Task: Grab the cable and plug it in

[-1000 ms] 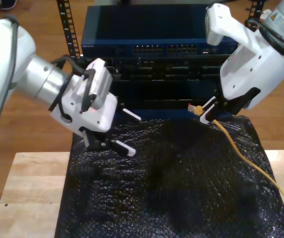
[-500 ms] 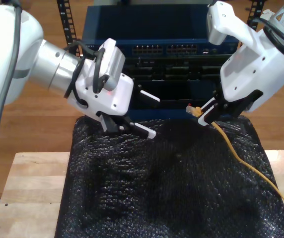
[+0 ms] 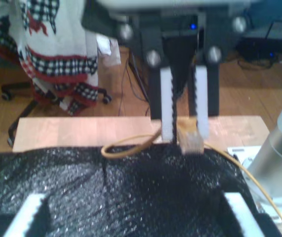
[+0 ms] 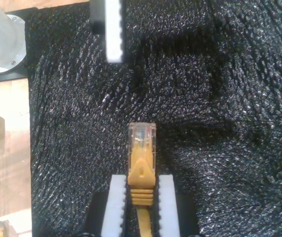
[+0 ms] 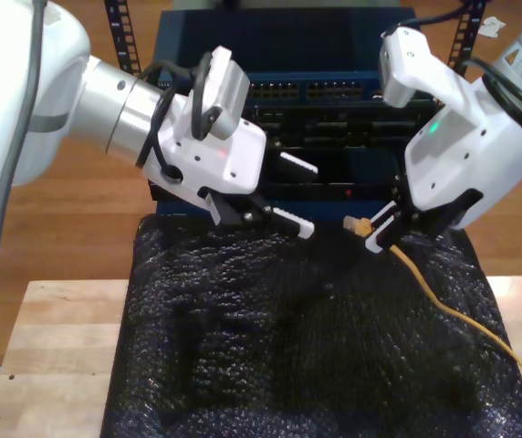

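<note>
Second hand (image 5: 381,228) clamps the cable (image 4: 141,173) behind its plug (image 4: 142,137); first hand (image 5: 299,196) is spread, grasping nothing, above black wrap (image 5: 316,347).

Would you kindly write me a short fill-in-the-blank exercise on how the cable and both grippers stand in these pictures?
1. My second gripper is shut on the ___ cable.
2. The cable's plug is made of ___ plastic.
3. My first gripper has its jaws ___.
4. Under both grippers lies a ___ bubble-wrap sheet.

Missing words: yellow-orange; clear; open; black
</note>
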